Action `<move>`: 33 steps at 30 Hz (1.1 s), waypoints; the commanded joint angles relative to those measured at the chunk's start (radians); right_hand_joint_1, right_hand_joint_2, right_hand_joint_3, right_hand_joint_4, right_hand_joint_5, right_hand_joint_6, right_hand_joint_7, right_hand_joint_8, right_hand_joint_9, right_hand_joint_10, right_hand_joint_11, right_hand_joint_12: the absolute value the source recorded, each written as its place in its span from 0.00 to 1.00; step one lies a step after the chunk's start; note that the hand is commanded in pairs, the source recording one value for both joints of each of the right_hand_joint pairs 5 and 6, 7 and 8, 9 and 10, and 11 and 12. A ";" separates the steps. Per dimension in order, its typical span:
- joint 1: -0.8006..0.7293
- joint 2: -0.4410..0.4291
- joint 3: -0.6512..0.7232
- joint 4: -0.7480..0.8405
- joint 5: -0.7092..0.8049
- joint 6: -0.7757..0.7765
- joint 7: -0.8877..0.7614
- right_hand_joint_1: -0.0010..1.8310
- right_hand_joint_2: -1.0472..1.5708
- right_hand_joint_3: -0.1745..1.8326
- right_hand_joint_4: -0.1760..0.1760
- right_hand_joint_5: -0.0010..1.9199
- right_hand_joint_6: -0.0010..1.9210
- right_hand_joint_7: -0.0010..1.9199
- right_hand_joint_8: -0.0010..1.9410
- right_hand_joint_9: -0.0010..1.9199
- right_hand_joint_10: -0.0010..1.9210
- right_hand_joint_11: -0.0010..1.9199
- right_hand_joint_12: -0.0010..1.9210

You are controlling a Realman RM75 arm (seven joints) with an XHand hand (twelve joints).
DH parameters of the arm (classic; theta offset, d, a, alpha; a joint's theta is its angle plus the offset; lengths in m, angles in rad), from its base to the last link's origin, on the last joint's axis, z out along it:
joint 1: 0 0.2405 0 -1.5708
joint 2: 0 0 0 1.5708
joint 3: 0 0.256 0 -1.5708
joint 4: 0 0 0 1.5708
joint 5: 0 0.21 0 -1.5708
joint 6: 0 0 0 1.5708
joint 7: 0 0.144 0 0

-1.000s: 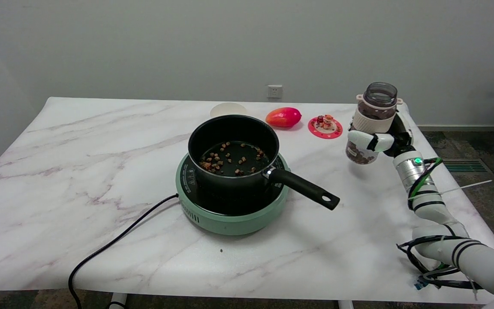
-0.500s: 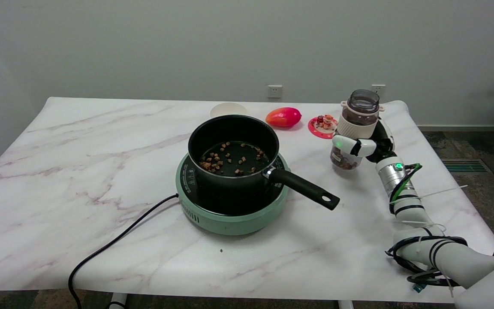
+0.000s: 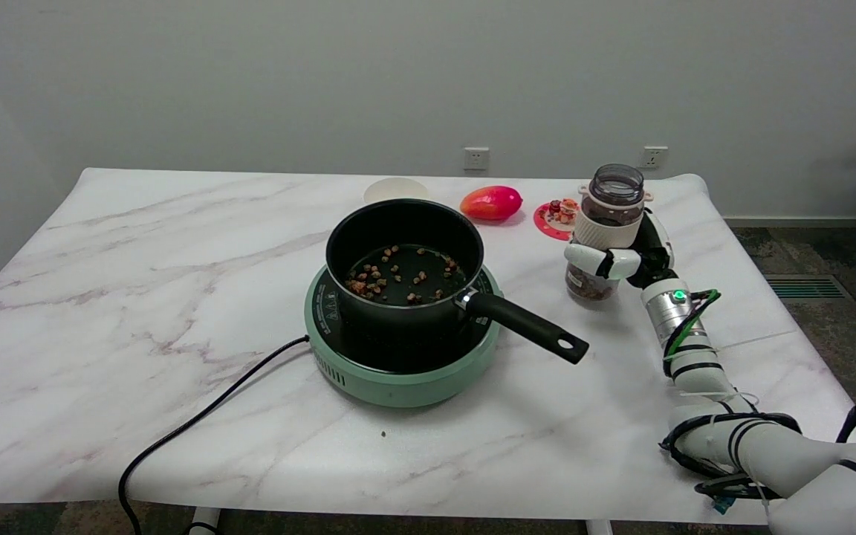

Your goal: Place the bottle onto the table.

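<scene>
A clear bottle [image 3: 605,223] with a white sleeve round its middle and brown pieces inside stands upright, its mouth uncapped. My right hand [image 3: 627,253] grips it from the right side, fingers wrapped round it just below the sleeve. The bottle's base is at or just above the marble table [image 3: 138,297], right of the pan handle; contact cannot be told. The hand's palm is hidden behind the bottle.
A black saucepan [image 3: 404,256] with brown pieces sits on a green cooker [image 3: 398,371]; its handle [image 3: 528,325] points to the front right. A red-orange fruit [image 3: 492,202], a pink coaster with small figures [image 3: 556,215] and a white lid [image 3: 396,190] lie behind. A black cord [image 3: 198,423] runs off front left.
My right hand has carried the bottle down and to the left, only a little way, still to the right of the pan handle.
</scene>
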 commanded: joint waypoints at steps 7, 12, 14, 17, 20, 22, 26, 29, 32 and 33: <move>0.001 -0.049 0.003 -0.057 0.066 0.060 -0.104 0.83 0.76 0.41 0.50 1.00 1.00 1.00 0.99 0.70 0.70 0.61 0.61; -0.004 -0.047 0.005 -0.058 0.066 0.060 -0.093 0.83 0.75 0.42 0.50 1.00 1.00 1.00 0.99 0.70 0.70 0.61 0.61; -0.007 -0.047 0.009 -0.057 0.066 0.060 -0.093 0.82 0.74 0.43 0.50 1.00 1.00 1.00 0.99 0.69 0.69 0.62 0.62; -0.009 -0.047 0.010 -0.055 0.069 0.057 -0.092 0.81 0.66 0.55 0.50 0.96 0.96 0.98 0.97 0.68 0.68 0.60 0.60; -0.010 -0.047 0.010 -0.055 0.069 0.056 -0.079 0.79 0.38 0.88 0.50 0.66 0.65 0.82 0.81 0.62 0.62 0.49 0.49; -0.012 -0.047 0.010 -0.055 0.069 0.056 -0.072 0.78 0.30 0.91 0.50 0.55 0.55 0.75 0.75 0.59 0.59 0.43 0.43; -0.016 -0.047 0.010 -0.054 0.069 0.057 -0.071 0.76 0.24 0.91 0.50 0.46 0.46 0.67 0.66 0.54 0.54 0.36 0.36; -0.017 -0.047 0.010 -0.052 0.069 0.057 -0.068 0.74 0.20 0.89 0.50 0.42 0.42 0.64 0.63 0.51 0.51 0.33 0.33; -0.018 -0.043 0.010 -0.051 0.069 0.058 -0.062 0.74 0.19 0.85 0.50 0.37 0.37 0.61 0.60 0.48 0.48 0.31 0.31; -0.021 -0.040 0.010 -0.050 0.069 0.058 -0.060 0.74 0.18 0.83 0.50 0.35 0.35 0.59 0.59 0.47 0.47 0.31 0.31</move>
